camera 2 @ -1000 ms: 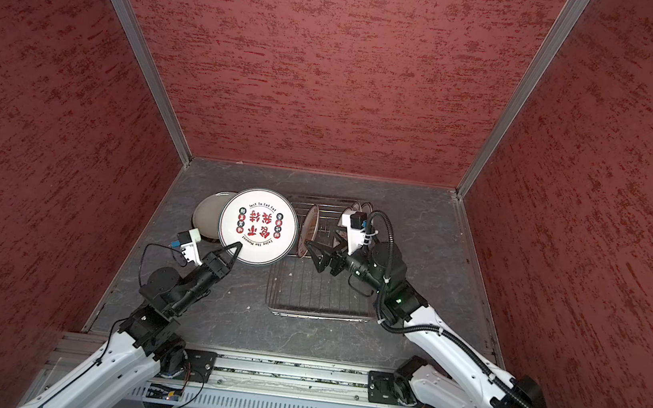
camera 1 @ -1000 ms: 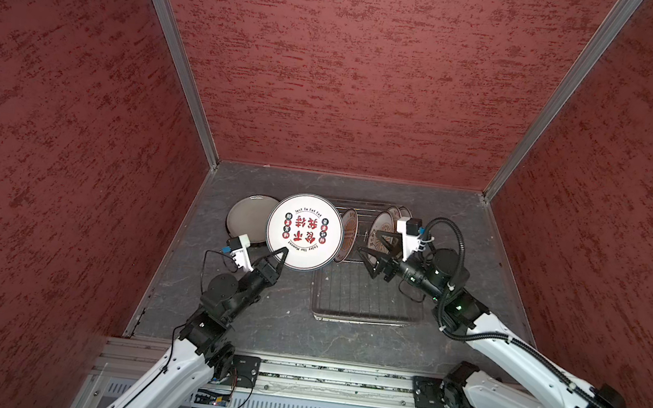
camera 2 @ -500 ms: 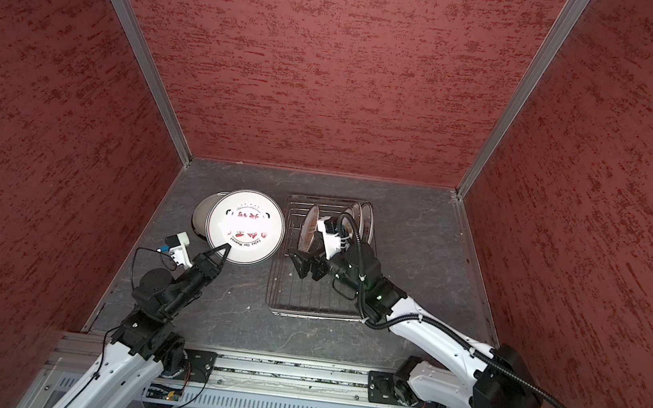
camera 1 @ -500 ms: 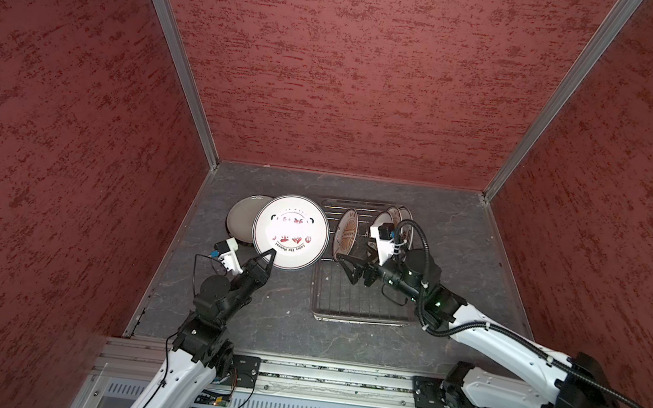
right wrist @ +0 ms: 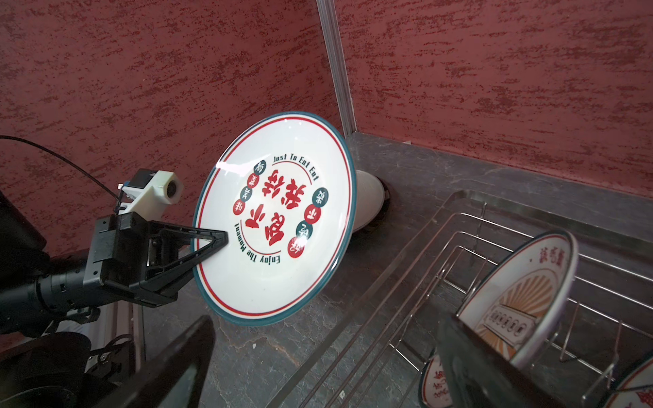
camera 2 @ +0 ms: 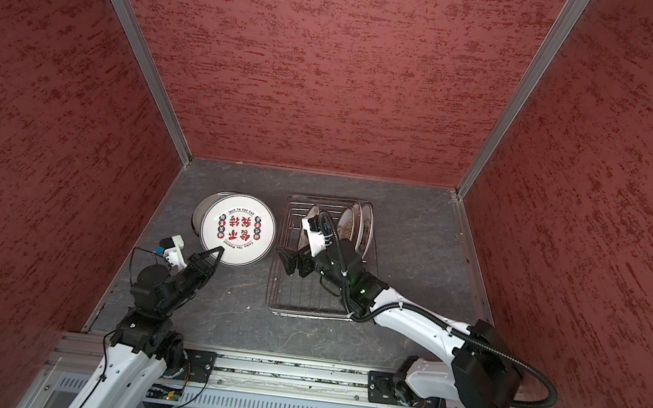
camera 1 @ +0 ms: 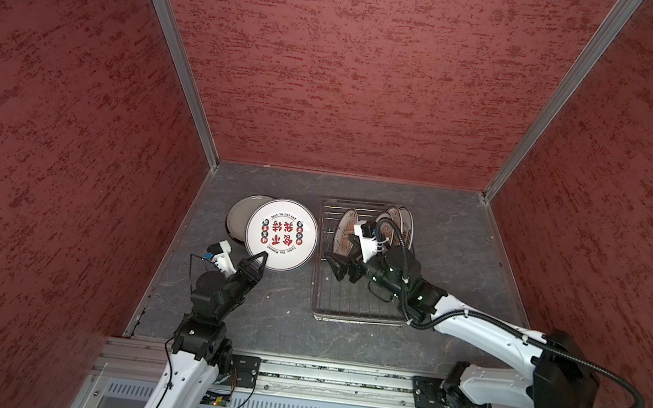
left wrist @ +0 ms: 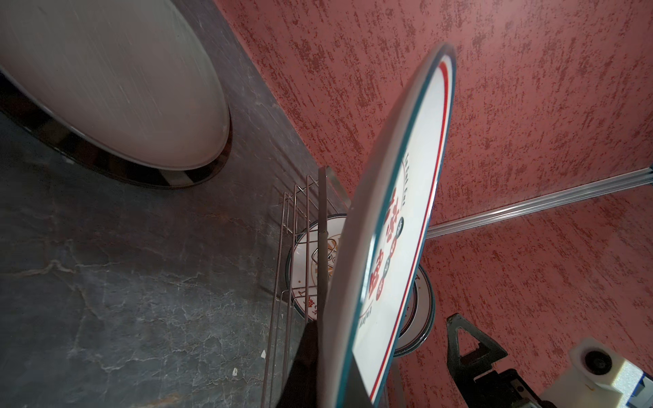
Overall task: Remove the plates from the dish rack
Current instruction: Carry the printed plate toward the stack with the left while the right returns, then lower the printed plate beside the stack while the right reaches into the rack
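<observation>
A white plate (camera 1: 282,234) (camera 2: 238,229) with red characters and a teal rim hangs tilted above the table, left of the dish rack (camera 1: 353,317) (camera 2: 304,311). My left gripper (camera 1: 261,257) (camera 2: 218,252) is shut on its near rim, which the right wrist view (right wrist: 215,243) shows too. Beneath it a plain off-white plate (camera 1: 242,216) (left wrist: 106,81) lies flat. Several smaller plates (camera 1: 400,222) (right wrist: 519,303) stand upright at the rack's far end. My right gripper (camera 1: 340,267) (camera 2: 293,262) (right wrist: 328,371) hovers open over the rack's left side, holding nothing.
Red textured walls enclose the grey stone table (camera 1: 458,245) on three sides. The rack's near half (camera 1: 351,300) shows only bare wire grid. An aluminium rail (camera 1: 318,373) with both arm bases runs along the front edge.
The left gripper has carried the character plate a little to the left, away from the rack. The right gripper has pulled back from the upright plates towards the rack's left side, still open.
</observation>
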Tool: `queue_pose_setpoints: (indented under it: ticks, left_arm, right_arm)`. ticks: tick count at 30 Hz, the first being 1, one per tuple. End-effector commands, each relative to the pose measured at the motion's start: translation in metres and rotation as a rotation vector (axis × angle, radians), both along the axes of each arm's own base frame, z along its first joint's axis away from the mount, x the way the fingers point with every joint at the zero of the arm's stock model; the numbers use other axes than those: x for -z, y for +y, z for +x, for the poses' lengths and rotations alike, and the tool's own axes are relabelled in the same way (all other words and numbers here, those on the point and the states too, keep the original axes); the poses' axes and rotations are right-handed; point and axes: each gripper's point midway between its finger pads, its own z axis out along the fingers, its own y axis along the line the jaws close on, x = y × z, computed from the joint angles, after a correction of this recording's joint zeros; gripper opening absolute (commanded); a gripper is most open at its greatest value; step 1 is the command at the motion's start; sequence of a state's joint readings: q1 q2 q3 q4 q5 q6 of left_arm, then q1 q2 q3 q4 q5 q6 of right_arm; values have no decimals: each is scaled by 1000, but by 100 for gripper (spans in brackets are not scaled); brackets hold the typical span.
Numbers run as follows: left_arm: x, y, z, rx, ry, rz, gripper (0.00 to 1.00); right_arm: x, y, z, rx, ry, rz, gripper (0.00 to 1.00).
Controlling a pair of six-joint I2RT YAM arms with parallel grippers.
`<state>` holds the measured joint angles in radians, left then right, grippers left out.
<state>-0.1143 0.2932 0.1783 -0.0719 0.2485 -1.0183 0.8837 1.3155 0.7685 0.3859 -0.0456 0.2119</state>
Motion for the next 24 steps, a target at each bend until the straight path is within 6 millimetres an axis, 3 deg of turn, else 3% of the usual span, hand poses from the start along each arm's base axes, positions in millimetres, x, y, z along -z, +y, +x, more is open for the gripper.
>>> queue_pose_setpoints:
  ticks: [1,13,15,24]
  left_arm:
    - [-3,2,-2,-5,-4,-20,0]
    - [24,11,-7,-51,144,-7,0]
    - [25,12,-9,-54,152,4,0]
    - [49,19,-17,-94,272,6,0]
  right_arm:
    - [-17,7,6,22,-62,6,99]
    - [1,33,10,17,-68,-68,99]
    - [14,41,12,11,-54,-106,99]
    - [24,50,15,13,-39,-124,99]
